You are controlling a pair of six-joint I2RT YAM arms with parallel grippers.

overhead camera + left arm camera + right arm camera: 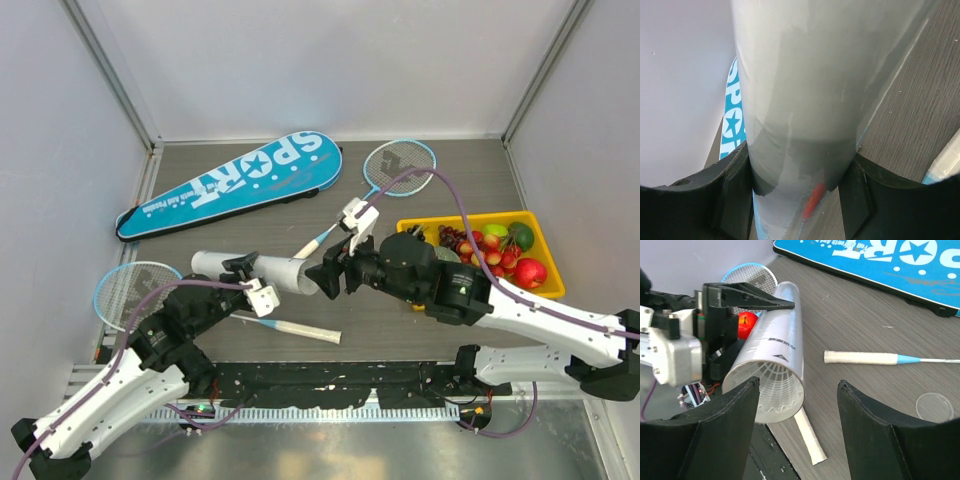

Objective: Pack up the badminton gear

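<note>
My left gripper [247,270] is shut on the long white tube [280,273]; in the left wrist view the tube [810,90] fills the gap between the fingers. My right gripper [325,278] is open and empty at the tube's open end [775,355], where a white shuttlecock [771,385] sits inside. One racket [400,165] lies at the back right, its handle [865,358] on the table. The other racket [135,290] lies at the left, its handle [300,330] in front of the tube. The blue SPORT bag [235,180] lies at the back.
A yellow tray [455,218] of fruit stands at the right, beside my right arm. A small red ball [746,322] sits behind the tube near the left gripper. A clear round lid [935,406] lies on the table. Grey walls enclose the table.
</note>
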